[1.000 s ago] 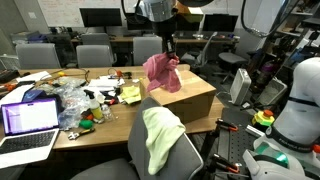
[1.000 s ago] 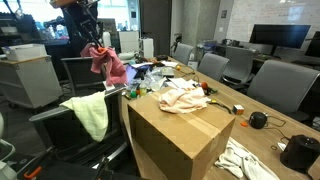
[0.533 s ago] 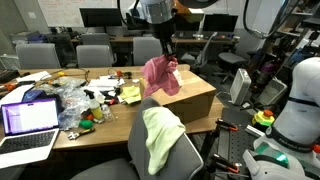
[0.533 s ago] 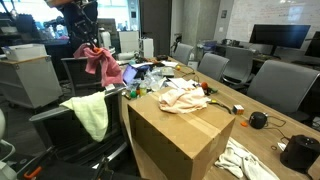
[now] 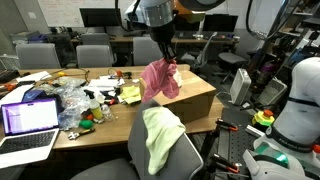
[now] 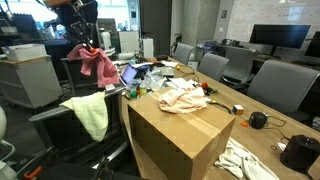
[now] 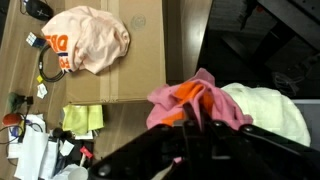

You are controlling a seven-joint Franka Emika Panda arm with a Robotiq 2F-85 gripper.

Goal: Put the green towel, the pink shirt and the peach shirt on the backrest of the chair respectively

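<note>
My gripper is shut on the pink shirt, which hangs in the air above the chair; it also shows in the other exterior view and in the wrist view. The green towel lies draped over the backrest of the chair, seen too in an exterior view and pale in the wrist view. The peach shirt lies on the cardboard box, and in the wrist view it sits at the upper left.
A laptop and clutter cover the table beside the box. Other office chairs stand around. A white cloth lies on the table near the box. A white robot base stands at the side.
My gripper has carried the pink shirt sideways and slightly lower, away from the box and closer above the chair's backrest. The towel and peach shirt have not moved.
</note>
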